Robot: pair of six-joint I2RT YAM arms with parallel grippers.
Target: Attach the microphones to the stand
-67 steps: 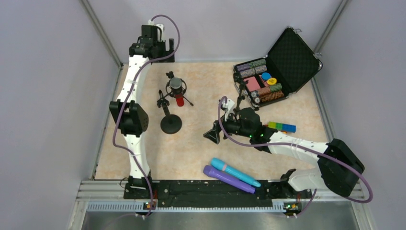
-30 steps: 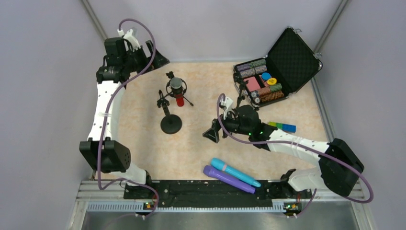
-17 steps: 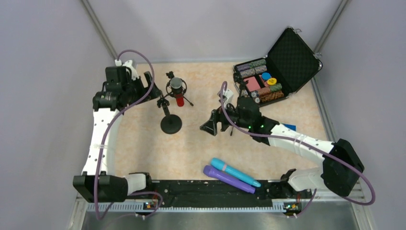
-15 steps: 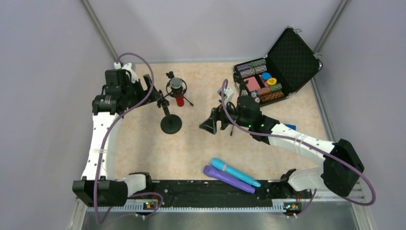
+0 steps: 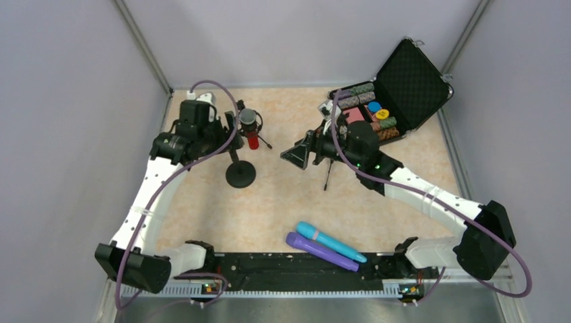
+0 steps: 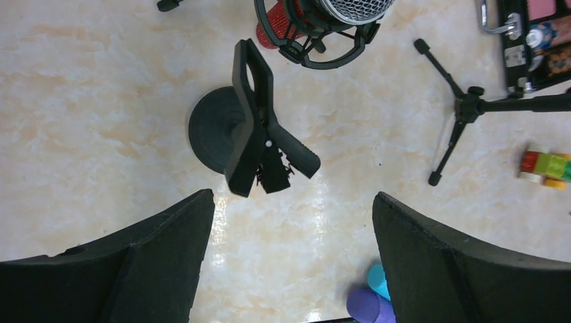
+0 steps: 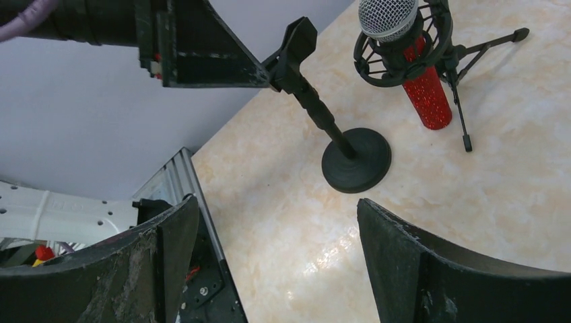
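The glittery red microphone (image 5: 252,139) with a silver head (image 7: 386,17) sits in a black shock mount on a small tripod. It also shows in the left wrist view (image 6: 275,28). The light blue microphone (image 5: 331,241) and the purple microphone (image 5: 320,251) lie side by side near the front edge. The round-base stand (image 5: 240,173) carries an empty clip (image 6: 256,128). My left gripper (image 5: 225,130) is open and empty above that clip, jaws wide (image 6: 293,198). My right gripper (image 5: 291,155) is open and empty right of the stand, facing it (image 7: 277,203).
An open black case (image 5: 411,81) with poker chips stands at the back right. A second small tripod (image 6: 464,108) stands under my right arm. The multicoloured block train (image 6: 547,165) lies right of it. The rail (image 5: 269,266) runs along the front edge.
My left arm has swung from the back left corner toward the front, over the stand's clip. My right gripper has moved away from the front edge, toward the case. The microphones have not moved.
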